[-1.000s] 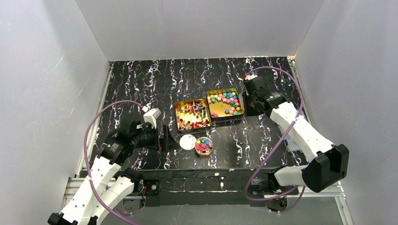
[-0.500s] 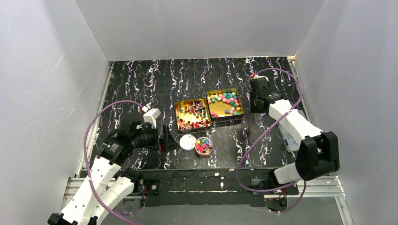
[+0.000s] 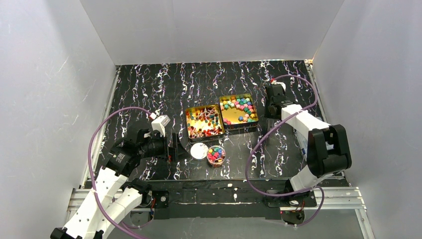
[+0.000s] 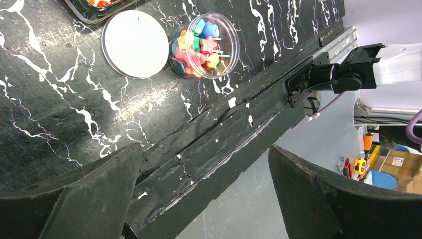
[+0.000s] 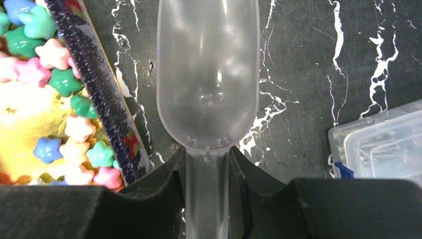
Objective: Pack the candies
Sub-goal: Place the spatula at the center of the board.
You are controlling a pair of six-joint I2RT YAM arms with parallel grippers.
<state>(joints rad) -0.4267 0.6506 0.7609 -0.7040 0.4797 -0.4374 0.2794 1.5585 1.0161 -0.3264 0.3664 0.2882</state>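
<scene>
Candies (image 3: 241, 105) lie in two gold tins (image 3: 187, 121) at mid-table, with more in the open jar (image 3: 216, 155) nearer the arms, right of its white lid (image 3: 199, 150). The left gripper (image 3: 174, 149), jaws wide apart and empty, stands left of the lid. The right gripper (image 5: 207, 172), clamped on an empty clear scoop (image 5: 208, 74), hangs just right of the right tin (image 5: 97, 87), so the star lumps (image 5: 50, 54) lie to its left across the tin wall, the scoop's long axis roughly alongside that wall; the surface is a black marbled table (image 3: 149, 89), with grey walls on three sides.
</scene>
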